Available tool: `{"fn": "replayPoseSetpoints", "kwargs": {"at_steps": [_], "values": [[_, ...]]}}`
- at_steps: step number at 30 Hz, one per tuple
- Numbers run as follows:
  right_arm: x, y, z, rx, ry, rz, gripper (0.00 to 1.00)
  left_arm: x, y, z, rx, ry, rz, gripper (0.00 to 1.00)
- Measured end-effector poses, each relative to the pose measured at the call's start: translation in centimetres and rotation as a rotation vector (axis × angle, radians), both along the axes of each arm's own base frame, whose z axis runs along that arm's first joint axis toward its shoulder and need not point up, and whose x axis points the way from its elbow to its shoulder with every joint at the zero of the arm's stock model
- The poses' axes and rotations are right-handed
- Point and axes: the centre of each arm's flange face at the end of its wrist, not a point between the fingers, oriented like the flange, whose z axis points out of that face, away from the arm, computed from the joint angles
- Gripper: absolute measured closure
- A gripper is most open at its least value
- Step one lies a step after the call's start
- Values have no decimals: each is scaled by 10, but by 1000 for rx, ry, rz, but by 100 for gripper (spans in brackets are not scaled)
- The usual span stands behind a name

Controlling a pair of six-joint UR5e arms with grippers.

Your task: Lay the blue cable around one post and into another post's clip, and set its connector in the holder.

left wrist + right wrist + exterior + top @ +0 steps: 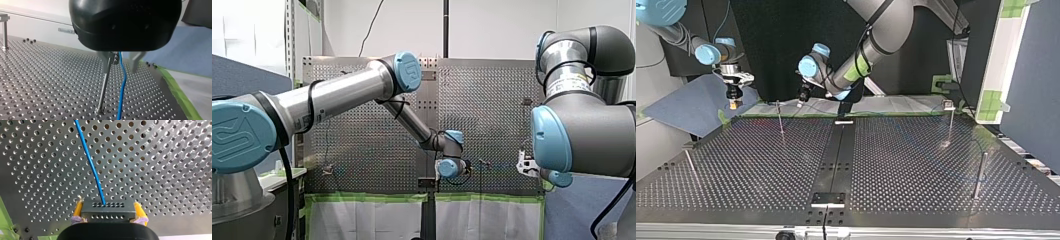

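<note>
Blue joint cap (237, 136): embossed logo; arm label (568, 84) unreadable; right pincer (108, 207) clamps connector (107, 213).

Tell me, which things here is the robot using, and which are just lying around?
In use: cable, connector, post, right gripper, left gripper.
Lying about: green tape, blue board.

Left wrist view: left gripper (120, 70) fingers blurred, roots hidden behind its housing; blue cable (122, 87) runs out of frame. Top view: cable too faint to trace over the table (916, 165). Right wrist view: connector (107, 216) base hidden behind right gripper (108, 206) body.
</note>
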Motion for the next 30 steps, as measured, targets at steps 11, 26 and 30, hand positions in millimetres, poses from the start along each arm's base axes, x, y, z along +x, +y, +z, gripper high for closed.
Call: {"fn": "replayPoseSetpoints", "kwargs": {"at_steps": [11, 26, 30], "values": [[2, 0, 0, 1, -1, 3, 100, -15, -10, -2, 28, 14, -58, 0], [2, 1, 0, 3, -2, 4, 100, -42, -39, 10, 50, -2, -133, 0], [2, 1, 0, 3, -2, 4, 100, -45, -46, 15, 54, -6, -141, 0]]}}
